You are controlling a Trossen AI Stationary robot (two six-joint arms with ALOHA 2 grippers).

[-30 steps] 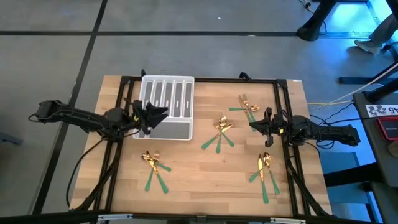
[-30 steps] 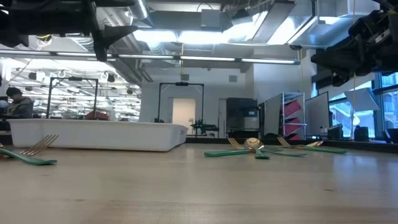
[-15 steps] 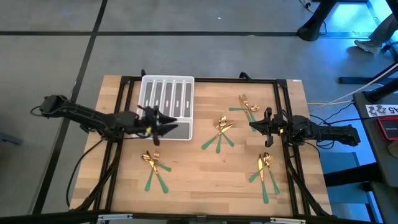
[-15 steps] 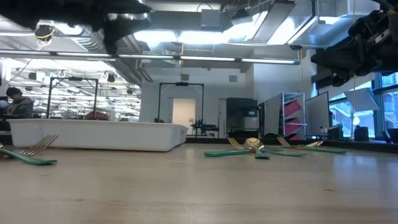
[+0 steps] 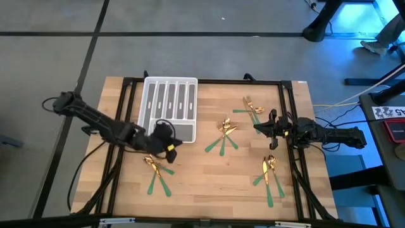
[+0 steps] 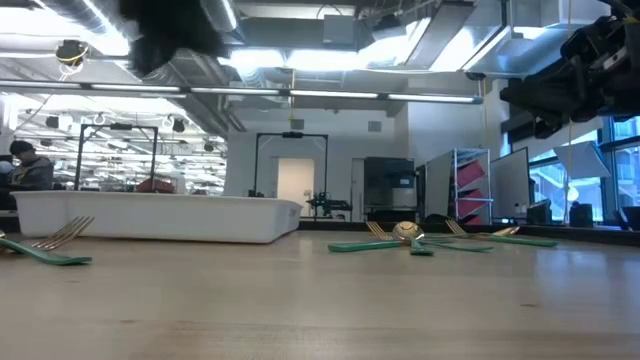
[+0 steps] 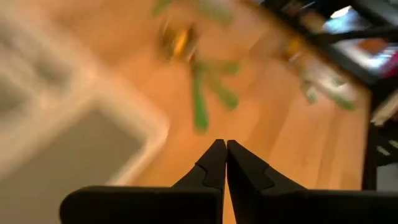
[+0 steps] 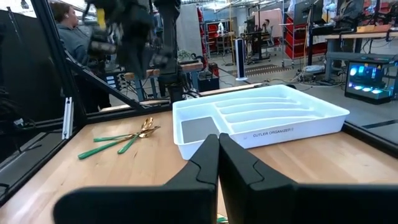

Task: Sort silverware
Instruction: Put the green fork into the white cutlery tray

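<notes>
The silverware lies in loose heaps on the wooden table: one near the left (image 5: 157,171), one at the centre (image 5: 223,133), one at the far right (image 5: 251,107) and one at the near right (image 5: 269,174). The white tray (image 5: 169,107) stands at the far left. My left gripper (image 5: 171,151) hangs shut and holds nothing, just off the tray's near right corner and above the near-left heap; its wrist view shows the shut fingertips (image 7: 221,144) over bare wood. My right gripper (image 5: 255,126) waits shut at the right, level, between the two right heaps.
Black frame rails (image 5: 123,145) run along the table's left and right sides. The tray's wide compartment (image 8: 202,129) and slim slots show in the right wrist view. Bare wood lies between the heaps. People stand in the room beyond the table (image 8: 68,31).
My left gripper has swung off the tray toward the table's near edge and a little right, tipping down from about level to a slant. Its fingers have shut on nothing. The silverware and the tray have stayed put.
</notes>
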